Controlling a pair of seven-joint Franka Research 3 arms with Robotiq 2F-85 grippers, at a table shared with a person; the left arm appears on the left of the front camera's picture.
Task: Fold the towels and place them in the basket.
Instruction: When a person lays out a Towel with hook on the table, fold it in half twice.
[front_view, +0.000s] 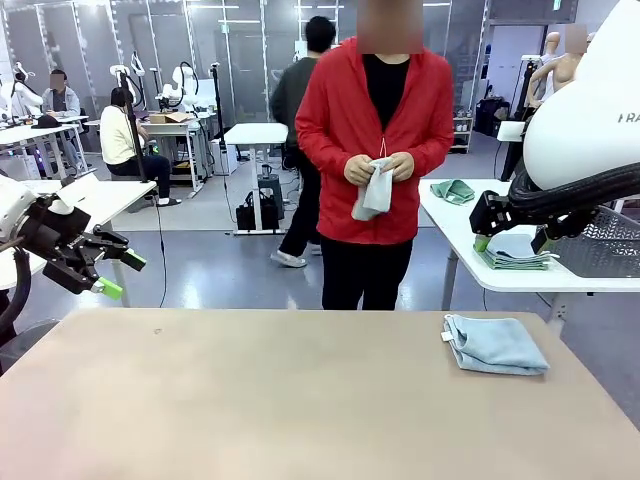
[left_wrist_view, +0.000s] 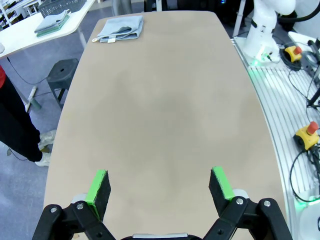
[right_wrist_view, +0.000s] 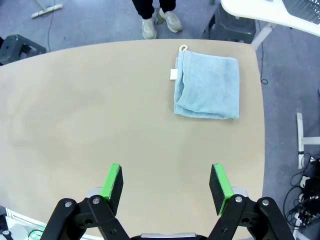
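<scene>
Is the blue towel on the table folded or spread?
Folded: the blue towel lies in stacked layers, a compact rectangle on the table.

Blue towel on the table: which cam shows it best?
Right wrist view: the blue towel lies folded, seen from above, loop and tag clear. Front view shows it at a low angle on the table's right side; left wrist view shows it small at the far corner.

Front: low, facing across table (front_view: 250, 400) toward person (front_view: 375, 130). Left wrist: down along table's length. Right wrist: steeply down. Shared throughout: blue towel (right_wrist_view: 207, 87).
</scene>
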